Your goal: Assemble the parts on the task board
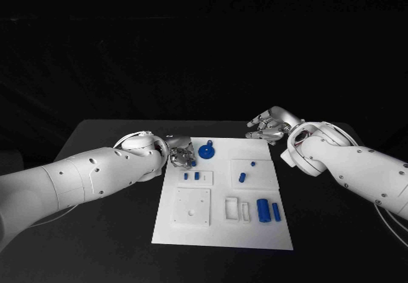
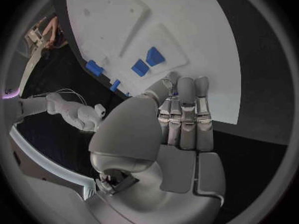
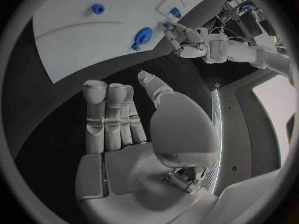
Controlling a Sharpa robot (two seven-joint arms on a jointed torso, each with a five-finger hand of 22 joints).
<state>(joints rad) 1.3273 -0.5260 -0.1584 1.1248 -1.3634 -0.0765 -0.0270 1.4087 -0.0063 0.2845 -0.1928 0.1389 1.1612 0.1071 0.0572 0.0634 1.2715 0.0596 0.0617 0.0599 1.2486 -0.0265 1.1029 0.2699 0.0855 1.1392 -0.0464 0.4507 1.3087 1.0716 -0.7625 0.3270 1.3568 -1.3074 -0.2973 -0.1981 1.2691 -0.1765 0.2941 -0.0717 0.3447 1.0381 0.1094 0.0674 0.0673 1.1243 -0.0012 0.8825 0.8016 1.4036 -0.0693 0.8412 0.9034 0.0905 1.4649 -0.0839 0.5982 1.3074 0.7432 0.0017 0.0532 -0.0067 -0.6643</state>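
Right now my left hand [image 1: 177, 151] sits at the upper left edge of the task board [image 1: 223, 233], left of centre in the head view, with its fingers bent down over the board's corner. From the head view, something small and blue shows just at its fingertips, but I cannot tell whether I am pinching it or only touching beside it. In the left wrist view the fingers [image 2: 186, 109] lie straight and close together, reaching onto the white board.

My right hand [image 1: 272, 125] hovers over the black worktop [image 1: 102, 236] off the board's upper right corner, in the upper right of the head view. It holds nothing; its fingers [image 3: 107, 114] are loosely extended side by side, apart from the thumb, as the right wrist view shows.

The board lies in the middle of the frame. A round blue part with a stem [image 1: 207, 151] rests near the board's top edge, just right of my left hand. Two small blue parts [image 1: 191, 175] stand below it in a raised pad. On the upper right pad lie a short blue peg [image 1: 242, 177] and a tiny blue piece [image 1: 252, 163]. At the lower right, two blue cylinders [image 1: 267, 210] lie side by side next to white slots
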